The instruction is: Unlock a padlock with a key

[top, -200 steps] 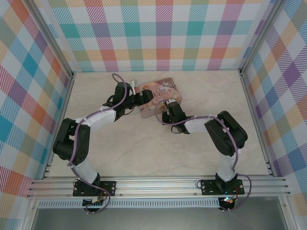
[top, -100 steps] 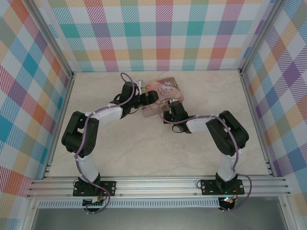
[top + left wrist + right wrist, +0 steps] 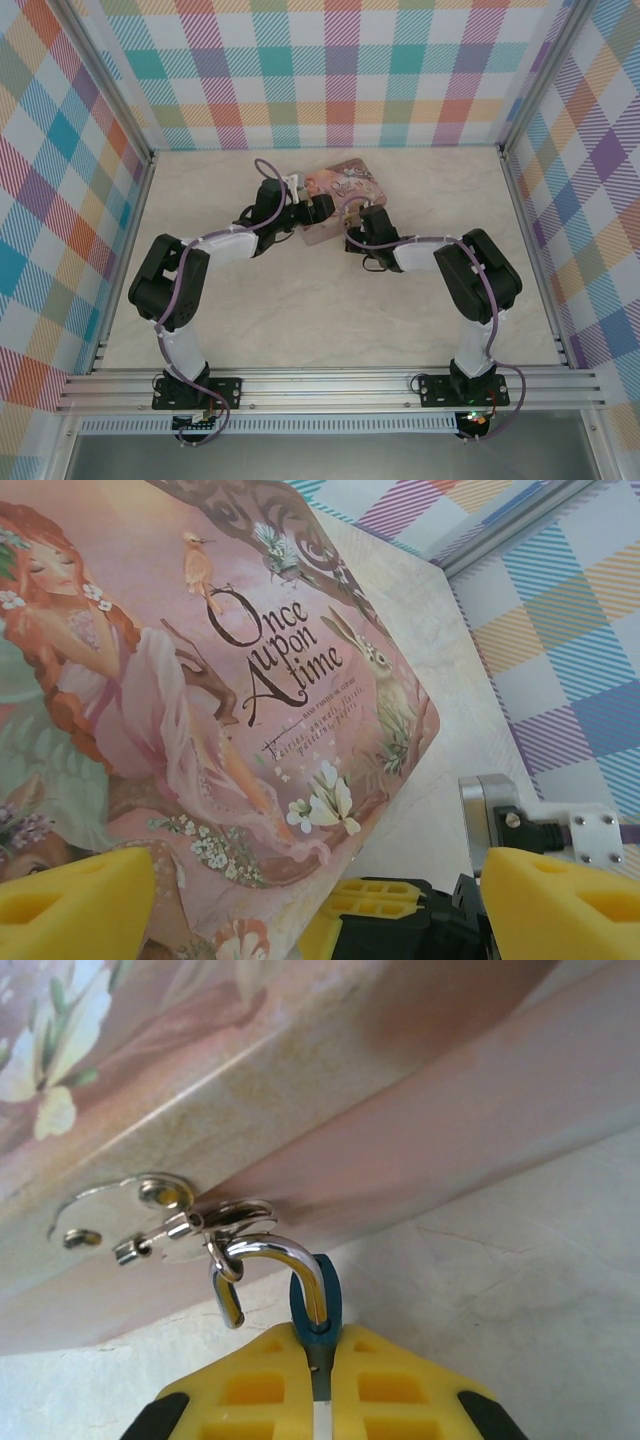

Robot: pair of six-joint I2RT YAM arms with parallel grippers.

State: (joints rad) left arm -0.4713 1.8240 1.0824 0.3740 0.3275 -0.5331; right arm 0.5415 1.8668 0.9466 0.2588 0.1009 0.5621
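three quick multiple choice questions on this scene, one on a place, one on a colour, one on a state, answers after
1. Where does the padlock hang?
A) from the metal clasp on the side wall of the pink tin
B) flat on top of the lid
C) loose on the table, far from everything else

2. What colour are the fingers of the right gripper?
A) red
B) yellow
C) green

3. How does the right gripper stand?
A) wide open above the lid
B) shut on the padlock
C) shut on a corner of the lid

Answers:
1 A, the silvery shackle hooks through the clasp on the pink tin's wall.
2 B, both fingers show bright yellow in the right wrist view.
3 B, the two fingers press together around the blue body.
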